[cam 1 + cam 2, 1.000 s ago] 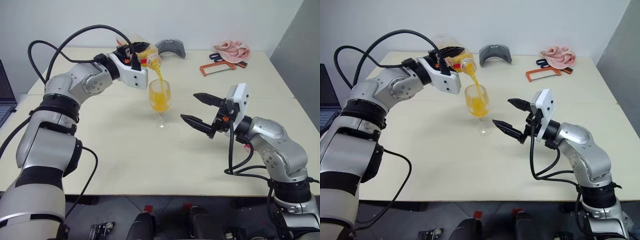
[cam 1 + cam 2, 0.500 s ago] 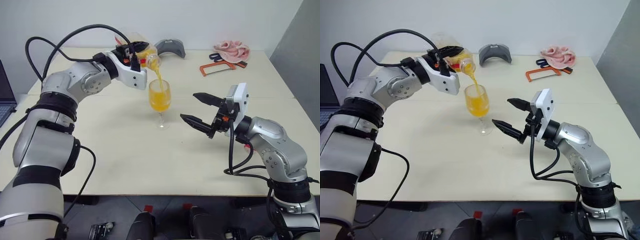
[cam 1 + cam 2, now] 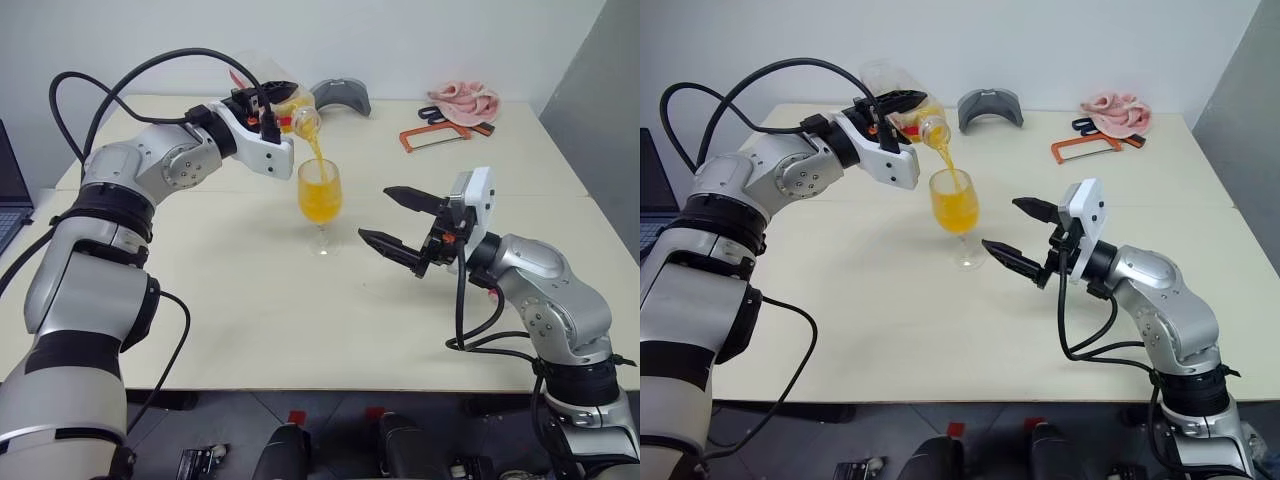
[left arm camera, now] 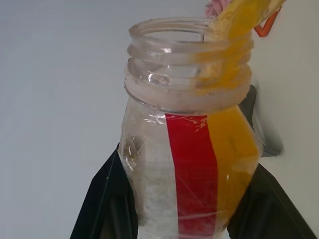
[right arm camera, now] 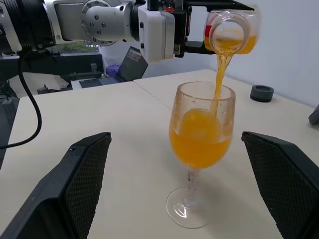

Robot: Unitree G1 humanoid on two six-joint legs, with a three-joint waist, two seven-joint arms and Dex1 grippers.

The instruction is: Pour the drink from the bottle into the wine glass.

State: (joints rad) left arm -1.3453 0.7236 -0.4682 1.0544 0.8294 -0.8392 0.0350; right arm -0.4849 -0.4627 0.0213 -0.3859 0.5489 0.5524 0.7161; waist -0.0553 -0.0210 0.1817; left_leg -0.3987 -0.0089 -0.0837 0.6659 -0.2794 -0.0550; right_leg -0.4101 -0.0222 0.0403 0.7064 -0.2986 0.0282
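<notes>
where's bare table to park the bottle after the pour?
Bare table from the wine glass to the near edge, and left of it under the left arm. Crowded: open right gripper beside the glass; far edge holds grey piece, hacksaw, pink cloth.

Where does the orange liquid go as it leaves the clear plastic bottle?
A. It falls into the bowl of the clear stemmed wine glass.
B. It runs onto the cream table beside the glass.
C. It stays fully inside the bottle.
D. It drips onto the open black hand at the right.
A: a stream of the orange liquid runs from the tilted clear plastic bottle into the bowl of the clear stemmed wine glass.
</notes>
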